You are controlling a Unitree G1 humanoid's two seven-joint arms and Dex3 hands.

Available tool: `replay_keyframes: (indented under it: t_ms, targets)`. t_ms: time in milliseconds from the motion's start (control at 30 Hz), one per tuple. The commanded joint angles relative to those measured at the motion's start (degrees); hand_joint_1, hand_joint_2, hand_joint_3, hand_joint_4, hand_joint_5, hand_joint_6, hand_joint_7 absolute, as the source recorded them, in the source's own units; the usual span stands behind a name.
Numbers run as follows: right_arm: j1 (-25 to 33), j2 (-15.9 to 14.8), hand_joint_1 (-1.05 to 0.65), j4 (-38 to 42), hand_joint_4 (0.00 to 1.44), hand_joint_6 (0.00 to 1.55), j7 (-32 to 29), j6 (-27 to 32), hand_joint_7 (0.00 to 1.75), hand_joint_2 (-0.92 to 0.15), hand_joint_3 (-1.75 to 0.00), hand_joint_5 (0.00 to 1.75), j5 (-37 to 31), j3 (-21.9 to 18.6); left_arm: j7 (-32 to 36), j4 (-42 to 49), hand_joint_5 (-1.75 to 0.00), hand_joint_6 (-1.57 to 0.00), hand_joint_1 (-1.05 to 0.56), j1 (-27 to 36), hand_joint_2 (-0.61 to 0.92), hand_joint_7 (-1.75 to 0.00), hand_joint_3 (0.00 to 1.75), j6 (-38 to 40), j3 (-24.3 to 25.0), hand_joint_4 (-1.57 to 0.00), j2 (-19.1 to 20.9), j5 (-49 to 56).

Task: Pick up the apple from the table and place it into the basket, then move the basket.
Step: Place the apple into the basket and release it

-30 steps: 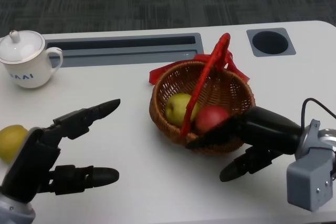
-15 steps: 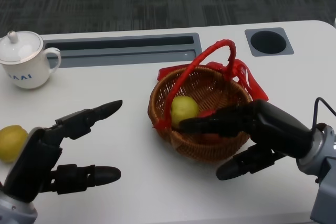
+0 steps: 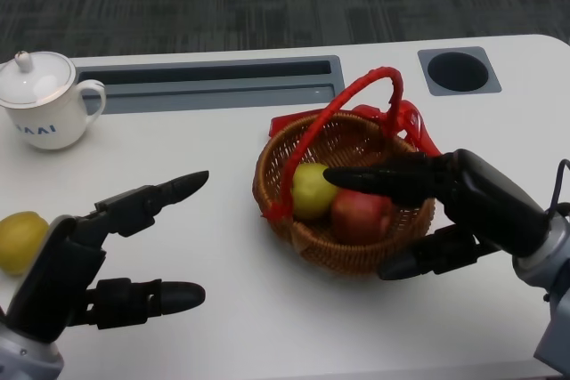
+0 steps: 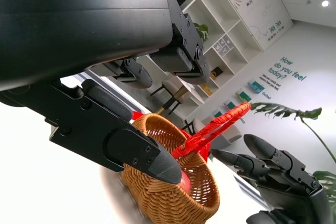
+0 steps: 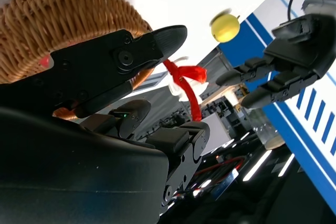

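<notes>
The wicker basket (image 3: 294, 233) with a red handle (image 3: 356, 100) stands mid-table. Inside it lie a red apple (image 3: 359, 217) and a yellow-green apple (image 3: 311, 190). My right hand (image 3: 450, 211) is at the basket's right side with its fingers spread: the upper ones stretch just over the red apple, while the lowest lies outside the wall. It holds nothing. My left hand (image 3: 89, 260) hovers open at the lower left, well apart from the basket. The left wrist view shows the basket (image 4: 173, 198) and my right hand (image 4: 273, 166) beyond it.
A yellow fruit (image 3: 18, 242) lies on the table by my left forearm. A white lidded cup (image 3: 40, 100) stands at the far left. A grey slot (image 3: 205, 82) and a round recess (image 3: 457, 70) run along the table's back.
My right hand opened a little and rose over the red apple, which already lay inside the basket. The basket's handle swung round. My left hand stayed put.
</notes>
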Motion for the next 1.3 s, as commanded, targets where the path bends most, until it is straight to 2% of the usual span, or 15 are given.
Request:
replay_keyframes:
  t_ms: [33, 367, 467, 733, 967, 1167, 1200, 1233, 1300]
  targets:
    - [-0.61, -1.83, -0.68, 1.13, 0.63, 0.46, 0.19, 2.41, 0.02, -0.82, -0.01, 0.01, -0.16, -0.46, -0.47, 0.02, -0.01, -0.6, -0.61, -0.38, 0.78, 0.0, 0.0, -0.44, 0.06, -0.63, 1.0, -0.43]
    - [-1.8, -0.75, -0.71, 3.36, 0.82, 0.63, -1.34, 11.87, 0.04, -0.81, 0.0, 0.06, -7.76, 5.23, -0.29, -0.18, 0.0, -0.61, -0.61, -0.51, 0.78, 0.0, 0.0, -0.47, 0.01, -0.64, 0.78, -0.17]
    - [-2.49, -0.3, -0.7, 4.65, 0.83, 0.67, -0.27, 15.52, 0.04, -0.81, -0.01, 0.05, -9.79, 8.18, -0.04, -0.07, -0.01, -0.61, -0.61, -0.42, 0.78, 0.0, 0.0, -0.81, 0.03, -0.64, 0.58, -0.01]
    - [-4.33, 1.81, -0.67, 7.98, 0.92, 0.8, -3.38, 22.8, 0.04, -0.81, 0.0, 0.04, -14.74, 16.0, 0.13, -0.49, 0.0, -0.61, -0.62, -0.05, 0.79, 0.0, 0.0, -0.87, 0.22, -0.64, 0.42, -0.07]
    - [-8.11, 4.16, -0.61, 11.24, 0.94, 0.8, 3.81, 32.62, 0.01, -0.83, -0.01, 0.02, -14.37, 19.56, 0.4, -0.22, 0.0, -0.6, -0.61, -0.37, 0.8, 0.0, 0.0, -1.36, 0.21, -0.64, 0.1, 0.16]
    - [-9.93, 5.74, -0.54, 12.76, 1.06, 0.87, 6.49, 40.01, 0.03, -0.86, -0.01, 0.05, -16.5, 23.08, 1.06, -1.34, 0.0, -0.61, -0.63, 0.52, 0.8, 0.0, 0.0, -1.02, 0.51, -0.65, -0.95, 0.44]
    - [-10.03, 6.09, -0.51, 12.84, 1.1, 0.91, 6.18, 41.34, 0.03, -0.88, -0.01, 0.13, -16.87, 23.79, 1.12, -1.58, 0.0, -0.61, -0.63, 0.75, 0.8, 0.0, 0.0, -0.97, 0.6, -0.65, -1.05, 0.5]
    - [-10.03, 6.41, -0.47, 12.87, 1.11, 0.96, 5.63, 42.46, 0.03, -0.89, -0.01, 0.34, -17.09, 24.39, 1.15, -1.74, 0.0, -0.61, -0.63, 0.93, 0.8, 0.0, 0.0, -0.96, 0.69, -0.65, -1.13, 0.53]
    - [-10.02, 6.81, -0.38, 12.83, 1.02, 1.06, 4.47, 44.04, 0.02, -0.9, 0.0, 0.96, -17.26, 25.4, 1.1, -1.75, 0.0, -0.6, -0.64, 1.11, 0.81, 0.0, 0.01, -1.09, 0.83, -0.65, -1.23, 0.37]
